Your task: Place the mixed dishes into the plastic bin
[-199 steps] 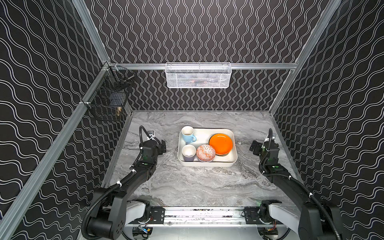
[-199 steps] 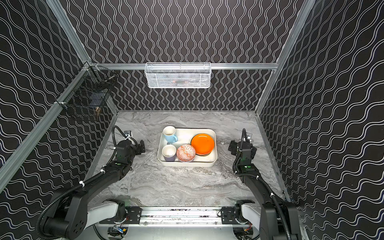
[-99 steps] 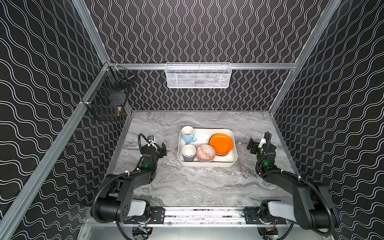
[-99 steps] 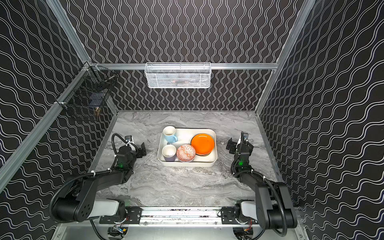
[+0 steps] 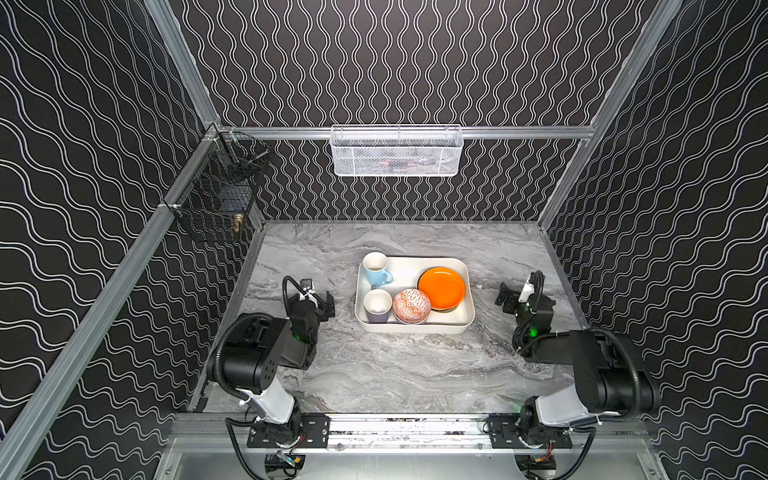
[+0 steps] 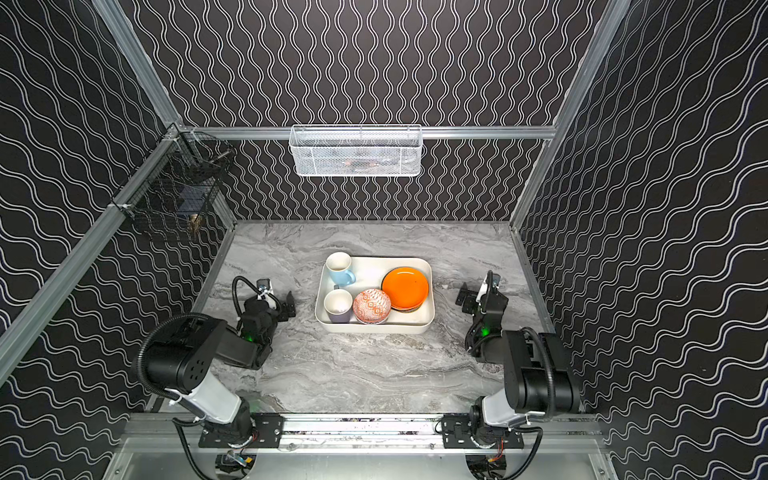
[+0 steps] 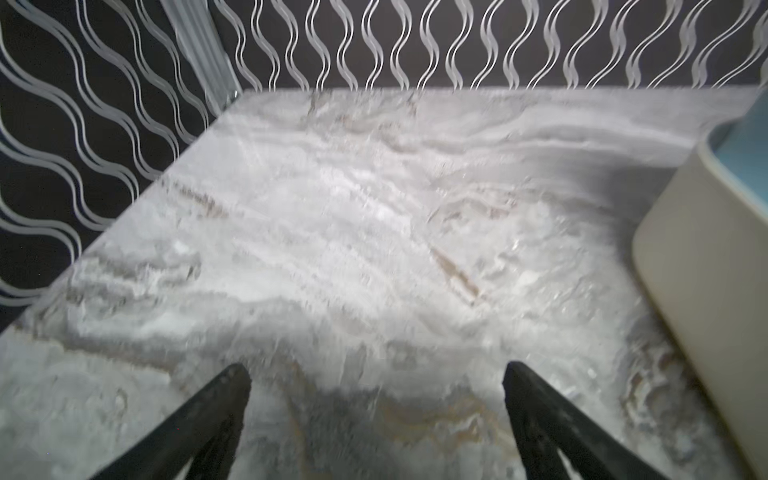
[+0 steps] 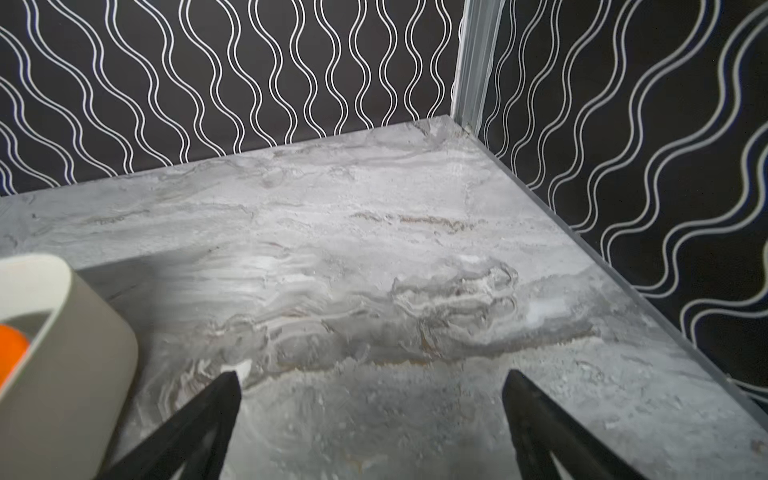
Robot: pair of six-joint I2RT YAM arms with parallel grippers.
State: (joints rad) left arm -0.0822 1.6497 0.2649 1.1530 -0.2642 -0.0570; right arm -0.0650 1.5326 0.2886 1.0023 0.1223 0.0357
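Since a second earlier, both your arms had folded back. The big elbow joints, stretched out low before, now stood raised near the front rail [image 5: 407,424]. The left gripper [image 5: 318,293] and right gripper [image 5: 514,291] stayed about where they were, one on each side of the plastic bin [image 5: 411,328], near it but apart. Both claws stayed spread wide, and both wrist views showed only bare tabletop [image 7: 374,228] between the fingers. No dish had moved.

The dishes you could see sat inside the bin, mid-table:
- the light blue mug [image 5: 376,270] was in the far left corner
- the lavender-grey mug [image 5: 377,305] was in the near left corner
- the red-orange patterned bowl [image 5: 411,305] was just beside that mug
- the orange plate [image 5: 441,287] was on the right, topping a stack with a dark edge showing under it

What else was in that stack you couldn't tell.

From each claw to the bin wall there was only bare tabletop. A white wire-mesh basket [image 5: 397,156] hung high on the back wall [image 5: 415,62]. A black wire basket [image 5: 216,195] hung on the left wall [image 5: 83,166].

The bin was cream, smooth plastic, shallow, with rounded corners. The tabletop was grey and veined like marble. The walls were black with white wavy lines. The left wrist view was blurred.
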